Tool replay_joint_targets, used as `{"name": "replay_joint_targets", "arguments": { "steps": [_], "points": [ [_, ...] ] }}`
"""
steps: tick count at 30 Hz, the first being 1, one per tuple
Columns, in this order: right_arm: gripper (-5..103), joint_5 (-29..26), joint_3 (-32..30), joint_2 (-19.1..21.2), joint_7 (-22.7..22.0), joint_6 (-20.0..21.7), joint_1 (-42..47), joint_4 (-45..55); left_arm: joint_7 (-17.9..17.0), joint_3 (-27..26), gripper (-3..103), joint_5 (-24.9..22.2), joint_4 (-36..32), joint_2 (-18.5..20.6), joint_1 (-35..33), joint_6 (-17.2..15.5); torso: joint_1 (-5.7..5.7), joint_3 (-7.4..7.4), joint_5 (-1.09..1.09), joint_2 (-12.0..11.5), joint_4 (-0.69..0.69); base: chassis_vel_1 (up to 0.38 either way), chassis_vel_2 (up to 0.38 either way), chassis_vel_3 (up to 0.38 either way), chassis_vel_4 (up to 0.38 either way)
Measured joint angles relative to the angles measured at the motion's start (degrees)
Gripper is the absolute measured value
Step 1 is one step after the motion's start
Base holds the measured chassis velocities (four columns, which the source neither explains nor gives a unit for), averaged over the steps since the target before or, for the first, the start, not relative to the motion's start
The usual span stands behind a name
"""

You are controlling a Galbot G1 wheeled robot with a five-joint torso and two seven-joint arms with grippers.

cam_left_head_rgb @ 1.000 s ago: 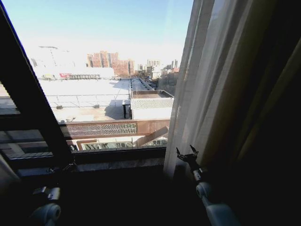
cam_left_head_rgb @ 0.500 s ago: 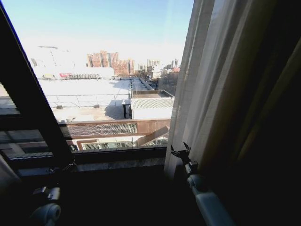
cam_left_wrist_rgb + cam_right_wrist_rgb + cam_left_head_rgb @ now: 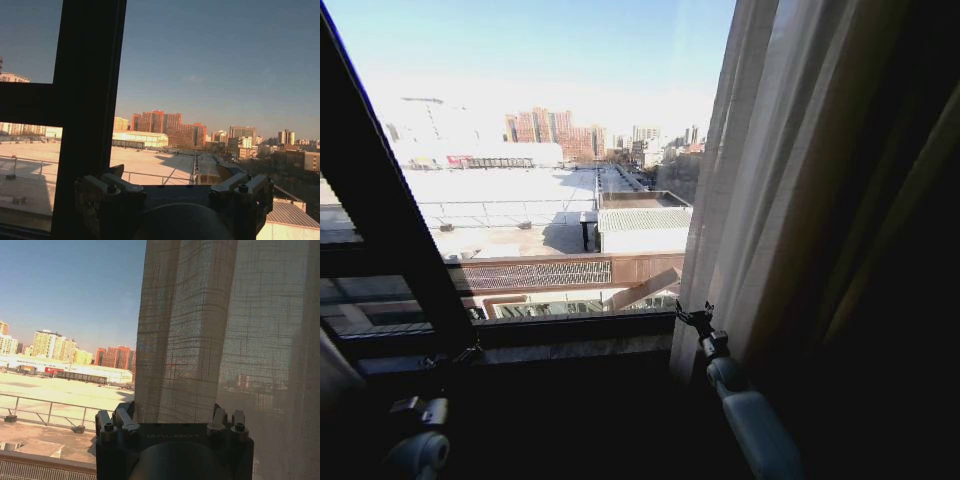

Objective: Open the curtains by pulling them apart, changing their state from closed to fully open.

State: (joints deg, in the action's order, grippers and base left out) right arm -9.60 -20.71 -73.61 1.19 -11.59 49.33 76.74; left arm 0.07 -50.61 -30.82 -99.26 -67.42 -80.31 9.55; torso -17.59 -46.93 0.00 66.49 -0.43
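Leftmost in the head view, the left gripper [image 3: 470, 352] sits low in shadow beside the black window frame bar [image 3: 380, 215], near the dark sill [image 3: 570, 330]; whether its jaws are apart or together cannot be told from that view; in the left wrist view the left gripper [image 3: 175, 187] faces the glass with the frame bar [image 3: 87, 100] rising just beside one side of it, and its finger bases stand wide of each other with nothing between them, though the tips are out of sight, so the jaws' state stays uncertain. Beyond the glass lie a pale flat rooftop [image 3: 500, 200] and distant red-brick towers [image 3: 550, 128] under a clear sky; the middle of the window is bare of fabric. Further right, the right gripper [image 3: 693, 315] is raised at the inner edge of the sheer curtain [image 3: 760, 180], just above sill level, its arm [image 3: 750, 430] climbing from the lower edge of the head view; its jaws look apart and hold nothing. In the right wrist view the right gripper [image 3: 172, 422] points at the curtain [image 3: 200, 340], whose translucent pleated weave hangs just ahead of the fingers [image 3: 125, 420] and covers most of that side, with the city showing faintly through it; the fabric is not clamped. Rightmost, the sheer curtain is gathered against a dark opaque drape [image 3: 890, 260] that runs down the far right side.
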Motion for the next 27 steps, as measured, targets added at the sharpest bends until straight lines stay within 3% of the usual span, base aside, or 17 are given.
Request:
{"name": "replay_joint_targets", "arguments": {
  "steps": [3, 6, 9, 13, 15, 16, 27],
  "points": [
    [62, 0.0, -0.1, 0.1, 0.1, -0.1, 0.0, 0.0, 0.0, 0.0, 100, 0.0, 0.0, 0.0, 0.0, 0.0, 0.00, 0.00, 0.00, 0.0, 0.00, 0.000, 0.000, 0.000, 0.000],
    [57, -0.1, -0.2, 0.1, 0.1, -0.1, 0.1, 0.0, 0.0, 0.0, 100, 0.0, 0.0, 0.0, 0.0, 0.0, 0.00, 0.00, 0.00, 0.0, 0.01, 0.000, 0.000, 0.000, 0.000],
    [40, -0.4, -0.3, 0.1, 0.2, -0.2, 0.3, 0.3, 0.0, 0.0, 100, 0.0, 0.0, 0.0, 0.0, 0.0, 0.00, 0.00, 0.00, 0.0, 0.00, 0.000, 0.000, 0.000, 0.000],
    [30, -1.3, -0.5, 0.1, 1.0, -0.3, 0.5, 0.4, 0.0, 0.0, 100, 0.0, 0.0, 0.0, 0.0, 0.0, 0.00, 0.00, 0.00, 0.0, 0.00, 0.000, 0.000, 0.000, 0.000],
    [19, -2.8, -0.7, -0.1, 1.6, -0.8, 0.6, 0.5, 0.0, 0.0, 100, 0.0, 0.0, 0.0, 0.0, 0.0, 0.00, 0.00, 0.00, 0.0, 0.00, 0.000, 0.000, 0.000, 0.000],
    [3, -3.5, -1.0, -0.2, 3.4, -1.5, 1.0, 0.7, 0.0, 0.0, 100, 0.0, 0.0, 0.0, 0.0, 0.0, 0.00, 0.00, 0.00, 0.0, 0.01, 0.000, 0.000, 0.000, 0.000],
    [0, -4.9, -2.1, 0.2, 5.4, -1.5, 2.0, 1.6, 0.0, 0.0, 100, 0.0, 0.0, 0.0, 0.0, 0.0, 0.00, 0.00, 0.00, 0.0, 0.01, 0.000, 0.000, 0.000, 0.000]
  ]
}}
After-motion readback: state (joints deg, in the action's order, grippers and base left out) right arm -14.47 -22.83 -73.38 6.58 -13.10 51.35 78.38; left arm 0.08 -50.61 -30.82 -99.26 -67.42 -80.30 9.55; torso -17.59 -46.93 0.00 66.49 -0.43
